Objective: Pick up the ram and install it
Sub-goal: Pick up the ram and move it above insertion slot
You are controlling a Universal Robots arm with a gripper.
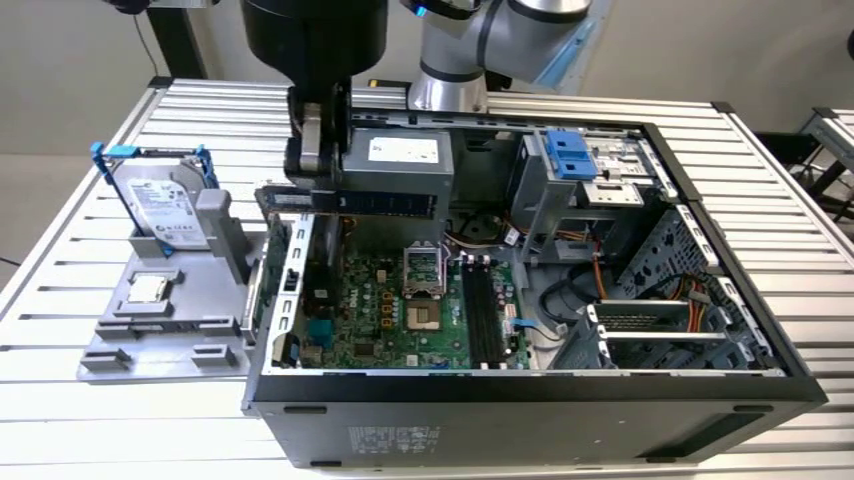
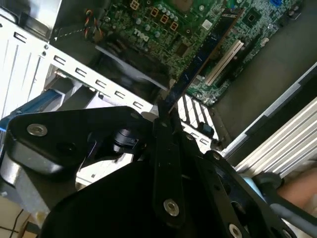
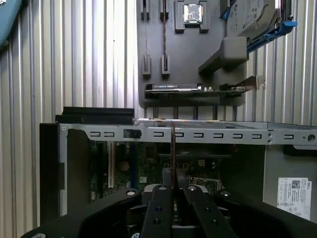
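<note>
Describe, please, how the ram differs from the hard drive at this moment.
The ram is a thin dark stick; the hard drive is a broad silver box in a blue frame. The gripper holds the ram level over the open computer case; the hard drive stands leaning in the grey holder beside that case. Neither is installed yet.

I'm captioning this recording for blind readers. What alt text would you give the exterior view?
A black gripper holds a long, thin, dark ram stick level over an open black computer case with a green motherboard. On the exterior view's left, a grey holder carries a silver hard drive in a blue frame, all on a slatted metal table.
</note>
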